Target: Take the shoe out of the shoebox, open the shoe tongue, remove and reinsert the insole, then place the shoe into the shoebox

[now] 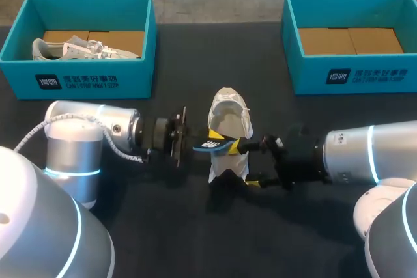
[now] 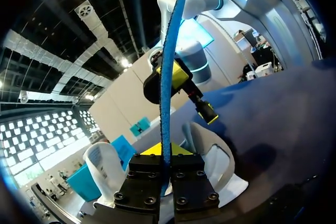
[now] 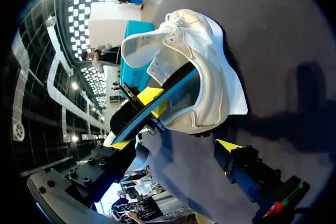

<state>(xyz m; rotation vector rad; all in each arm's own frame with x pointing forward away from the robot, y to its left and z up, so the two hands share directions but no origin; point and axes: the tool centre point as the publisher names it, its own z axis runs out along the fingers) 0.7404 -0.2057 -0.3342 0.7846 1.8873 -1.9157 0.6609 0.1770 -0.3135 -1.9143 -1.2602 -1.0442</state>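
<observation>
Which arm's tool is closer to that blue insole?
Left. The left tool clamps the insole itself; the right tool sits just past it, by the heel of the white shoe.

- A dark, matte counter [image 1: 195, 239].
- An open teal left shoebox [image 1: 85, 79] sits at the counter's far left corner.
- A matching right shoebox [image 1: 306, 76] sits at the far right corner, well apart from the first.
- A white shoe [image 1: 228, 103] is at the counter's middle, toe towards the far edge.
</observation>
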